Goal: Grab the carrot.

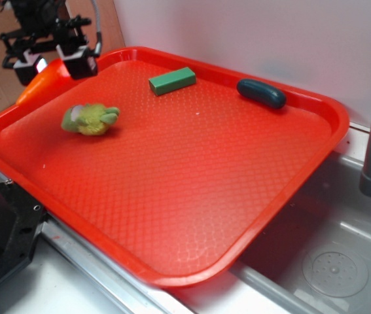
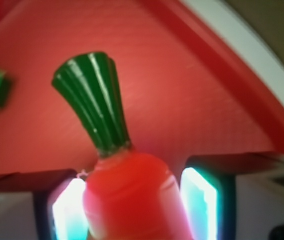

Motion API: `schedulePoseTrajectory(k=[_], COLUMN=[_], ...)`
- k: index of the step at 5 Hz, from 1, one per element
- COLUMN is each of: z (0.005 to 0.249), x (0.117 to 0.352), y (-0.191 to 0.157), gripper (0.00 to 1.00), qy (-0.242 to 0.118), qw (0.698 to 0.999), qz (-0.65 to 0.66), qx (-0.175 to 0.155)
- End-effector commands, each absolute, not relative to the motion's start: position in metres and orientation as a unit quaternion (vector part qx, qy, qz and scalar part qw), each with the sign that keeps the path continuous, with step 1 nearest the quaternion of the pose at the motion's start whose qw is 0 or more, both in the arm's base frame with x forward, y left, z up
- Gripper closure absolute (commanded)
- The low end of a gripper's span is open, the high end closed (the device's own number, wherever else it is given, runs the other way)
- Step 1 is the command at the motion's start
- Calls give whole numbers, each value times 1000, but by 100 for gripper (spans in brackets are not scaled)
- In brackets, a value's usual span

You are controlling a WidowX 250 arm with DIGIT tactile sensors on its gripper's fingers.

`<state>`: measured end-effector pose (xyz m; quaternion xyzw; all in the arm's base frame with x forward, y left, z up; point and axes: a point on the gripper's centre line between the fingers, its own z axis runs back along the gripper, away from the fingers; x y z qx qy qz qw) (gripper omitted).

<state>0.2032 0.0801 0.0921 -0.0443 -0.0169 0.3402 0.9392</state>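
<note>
Wrist view shows my gripper (image 2: 134, 200) with its glowing pads (image 2: 69, 210) closed on the small smooth orange plastic carrot (image 2: 131, 195), green stem pointing forward; I judge the hold best kept square on the thick body, squeezing evenly so the tapered plastic does not slide out. From left to right the textured red plastic tray (image 1: 172, 196) has the carrot in the air above its far left corner, a fuzzy yellow-green plush toy (image 1: 90, 119), a green rectangular block (image 1: 172, 80) and a dark teal oblong piece (image 1: 261, 92).
</note>
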Motion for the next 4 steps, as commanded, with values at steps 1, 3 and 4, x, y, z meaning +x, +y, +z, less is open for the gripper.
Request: schedulePoseTrajectory(k=[1, 3, 4], z=[166, 196, 188], x=[207, 196, 203], y=[24, -21, -17], gripper=[100, 100, 100], qy=[-51, -74, -53], qw=[972, 982, 983], qz=[212, 148, 143], qx=[-88, -94, -105])
